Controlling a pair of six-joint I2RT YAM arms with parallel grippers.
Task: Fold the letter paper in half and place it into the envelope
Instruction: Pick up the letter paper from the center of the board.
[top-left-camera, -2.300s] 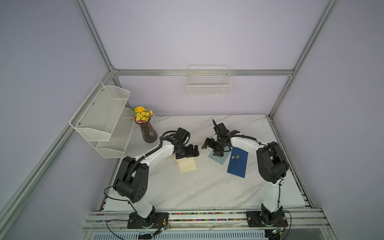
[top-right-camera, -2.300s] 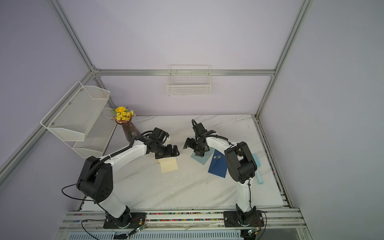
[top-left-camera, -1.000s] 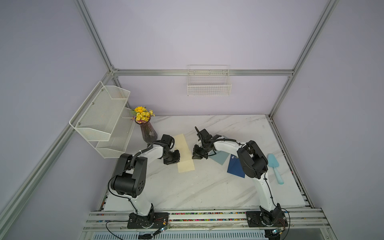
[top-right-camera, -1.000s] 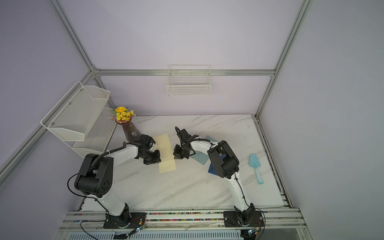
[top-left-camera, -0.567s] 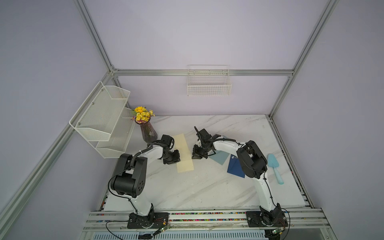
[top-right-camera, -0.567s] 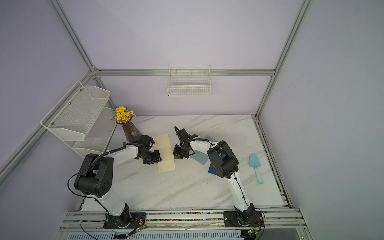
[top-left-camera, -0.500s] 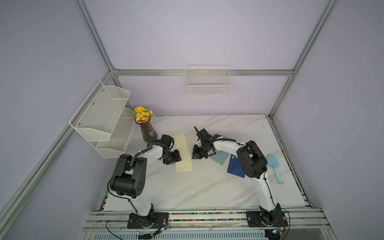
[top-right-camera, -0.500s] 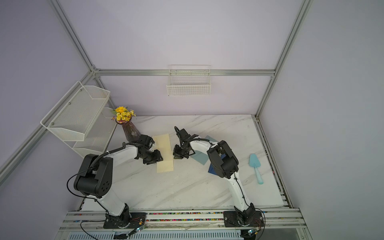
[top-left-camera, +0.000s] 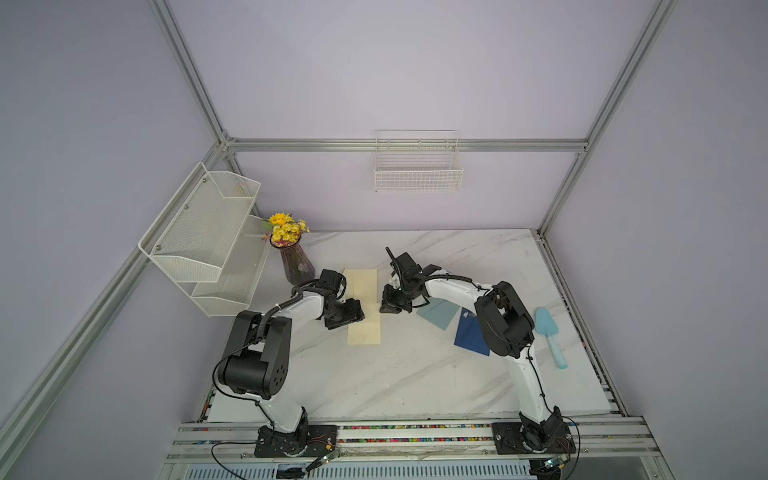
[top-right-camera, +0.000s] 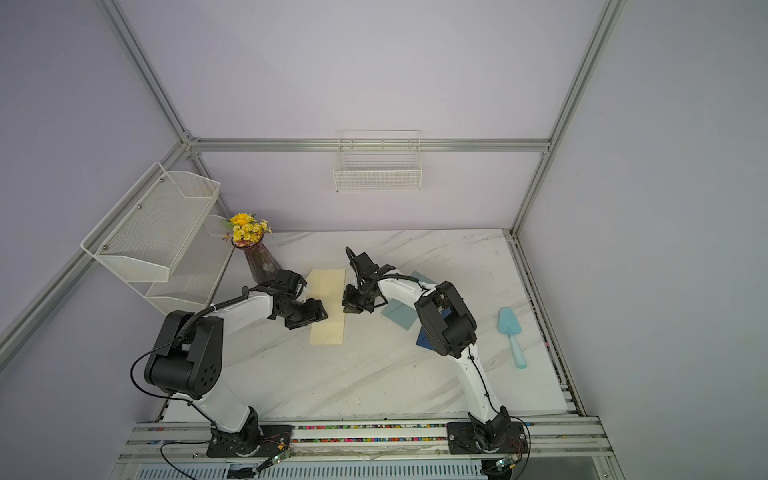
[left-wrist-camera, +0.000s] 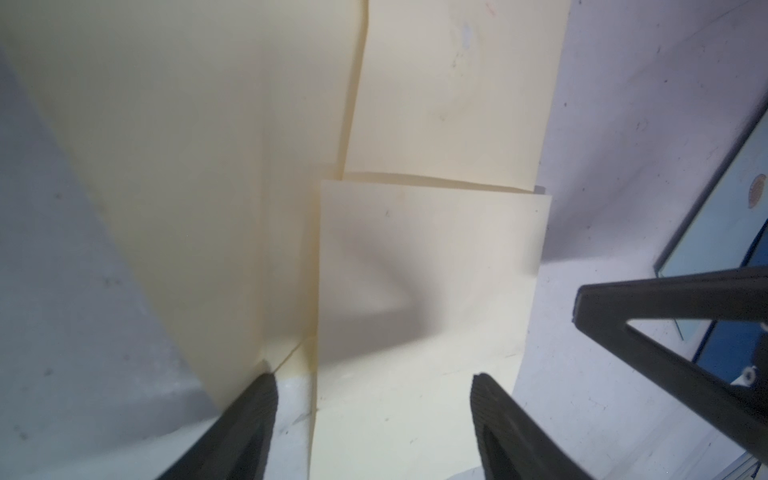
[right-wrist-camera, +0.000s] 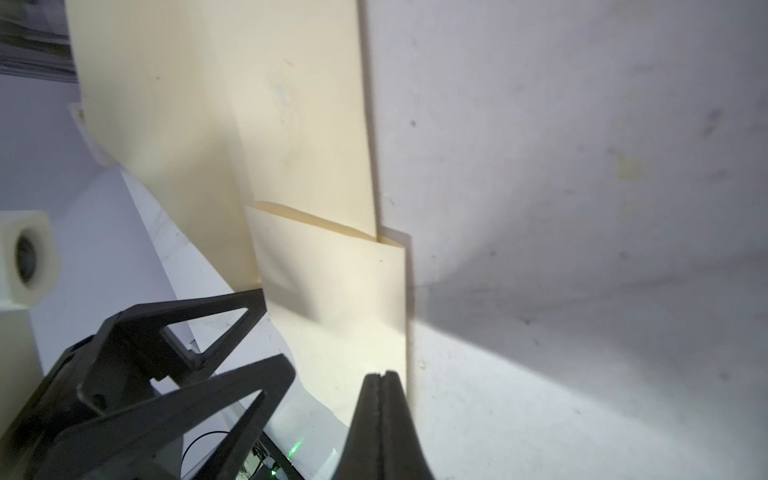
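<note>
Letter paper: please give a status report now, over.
Left gripper open at letter paper edge; right gripper shut at opposite edge. Paper spread long, creased across middle, outside dark blue envelope. Right arm elbow overhangs envelope.

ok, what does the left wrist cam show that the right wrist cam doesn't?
Only left wrist: the blue envelope at the frame edge, and the left gripper seen head-on, jaws apart over the paper. Only right wrist: the right gripper with its tips pressed shut beside the paper's edge. Shared: the cream letter paper with one flap folded over, the marble table, and part of the opposite gripper.
</note>
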